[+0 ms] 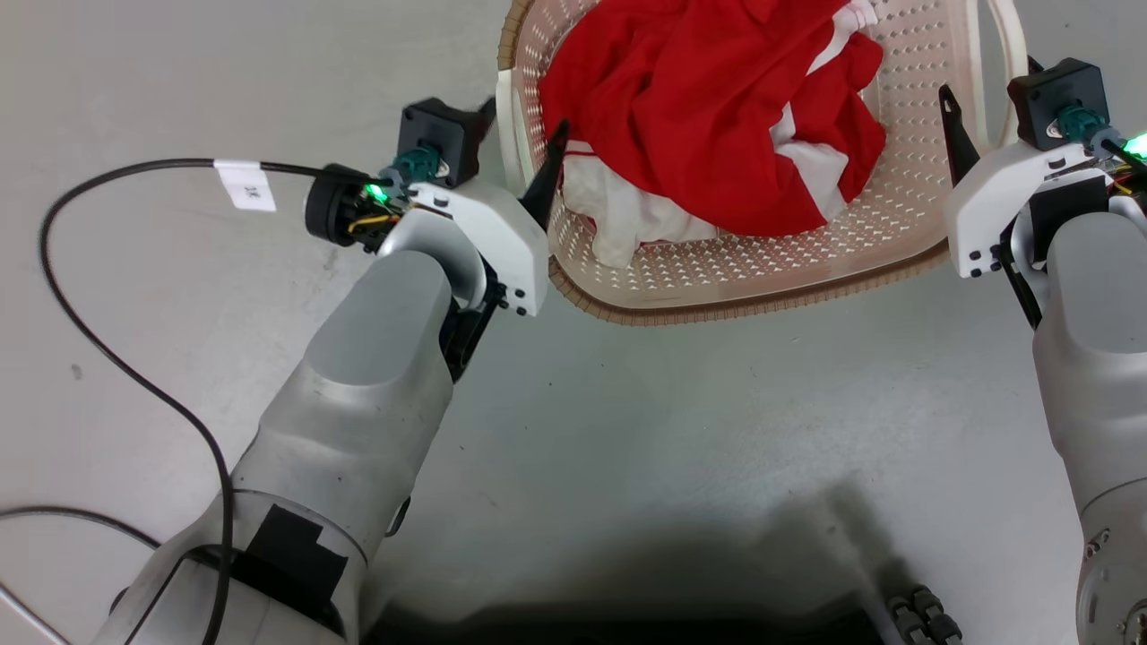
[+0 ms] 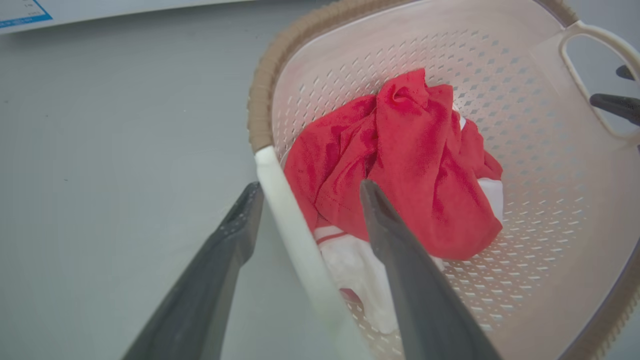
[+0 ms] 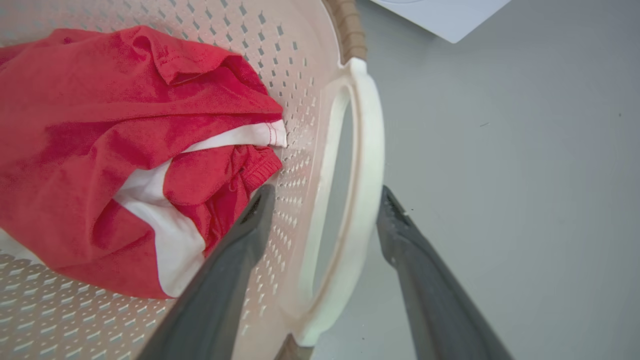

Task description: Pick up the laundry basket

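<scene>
Positioning seems done: the laundry basket (image 1: 717, 309), at 12 o'clock in the head view, has one side handle (image 2: 287, 210) between the spread fingers (image 2: 225, 260) of the left gripper (image 2: 310, 190) and the other between those of the right gripper (image 3: 326, 192). Both are open, so closing and lifting remain.

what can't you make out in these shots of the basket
Head view: the laundry basket's far end, cut off by the top edge.
All views: the basket floor, under the red and white clothes.
Head view: the print on the cable tag, too small.
Right wrist view: the white object at the top, cut off by the edge.
</scene>
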